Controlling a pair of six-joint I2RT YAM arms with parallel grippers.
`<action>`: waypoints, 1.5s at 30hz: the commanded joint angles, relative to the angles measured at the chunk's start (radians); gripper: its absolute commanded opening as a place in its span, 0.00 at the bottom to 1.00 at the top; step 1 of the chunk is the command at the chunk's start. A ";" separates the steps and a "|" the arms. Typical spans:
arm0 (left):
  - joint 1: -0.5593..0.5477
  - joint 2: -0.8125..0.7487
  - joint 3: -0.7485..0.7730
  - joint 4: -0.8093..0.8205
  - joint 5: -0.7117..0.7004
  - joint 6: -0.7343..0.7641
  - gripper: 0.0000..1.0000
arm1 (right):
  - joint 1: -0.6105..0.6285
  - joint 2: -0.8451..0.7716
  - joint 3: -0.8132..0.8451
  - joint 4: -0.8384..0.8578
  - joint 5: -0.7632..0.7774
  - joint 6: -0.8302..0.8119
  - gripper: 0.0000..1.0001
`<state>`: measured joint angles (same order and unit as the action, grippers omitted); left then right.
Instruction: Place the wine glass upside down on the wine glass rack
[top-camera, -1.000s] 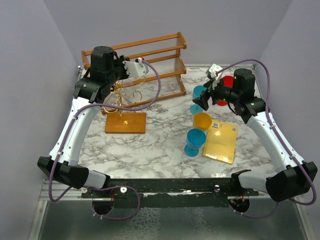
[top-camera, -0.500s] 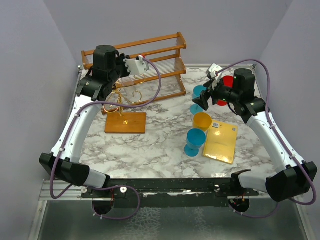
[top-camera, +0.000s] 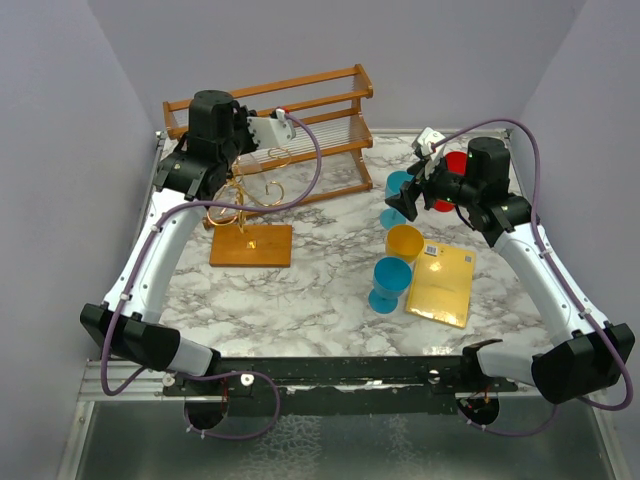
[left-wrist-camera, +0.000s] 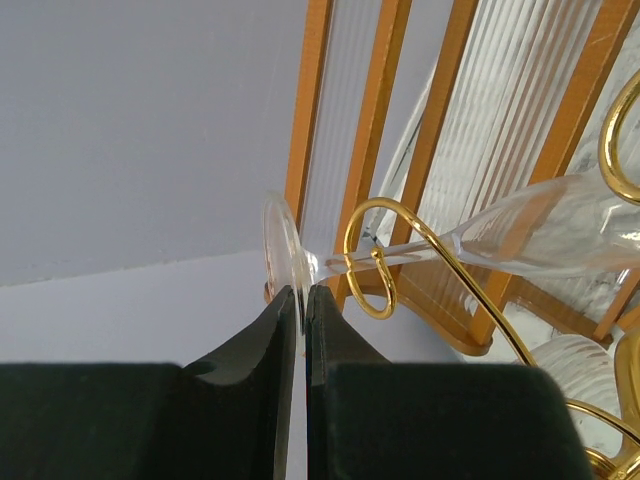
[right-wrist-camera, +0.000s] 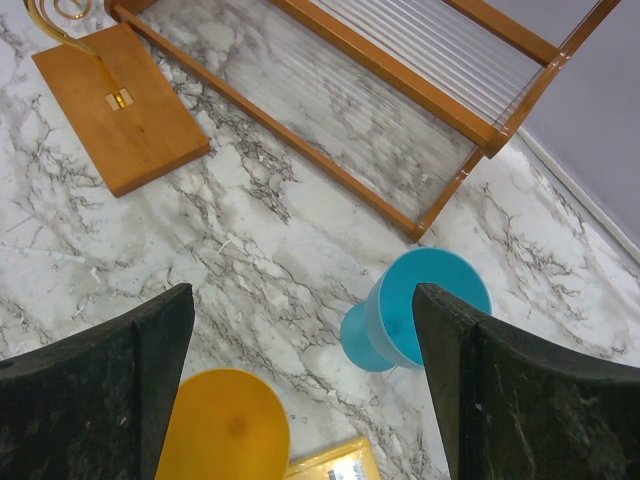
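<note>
Marble table (top-camera: 320, 295) holds wine glass rack (top-camera: 251, 246), shelf (top-camera: 335, 125), cups (top-camera: 390, 283) (perhaps four).

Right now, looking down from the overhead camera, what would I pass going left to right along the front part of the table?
wine glass rack on its wooden base → blue cup nearest the arms' bases → flat yellow board

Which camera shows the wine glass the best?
The left wrist view: the wine glass is close up, its foot pinched by the shut jaws of the left gripper, its stem crossing a loop of the gold rack. In the top view it is nearly invisible. The right wrist view misses it.
</note>
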<state>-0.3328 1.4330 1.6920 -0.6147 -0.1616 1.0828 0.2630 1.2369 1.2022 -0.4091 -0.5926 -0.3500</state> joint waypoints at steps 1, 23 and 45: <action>-0.001 0.004 0.035 0.011 -0.045 -0.014 0.00 | 0.004 0.003 -0.005 0.026 0.013 -0.012 0.90; -0.002 -0.019 0.037 -0.098 0.007 -0.049 0.07 | 0.004 0.004 -0.010 0.029 0.012 -0.015 0.90; -0.001 -0.036 0.035 -0.135 0.069 -0.107 0.33 | 0.004 0.011 -0.002 0.025 0.028 -0.014 0.90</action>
<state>-0.3340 1.4349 1.6978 -0.7429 -0.1425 1.0039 0.2630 1.2373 1.1973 -0.4091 -0.5846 -0.3538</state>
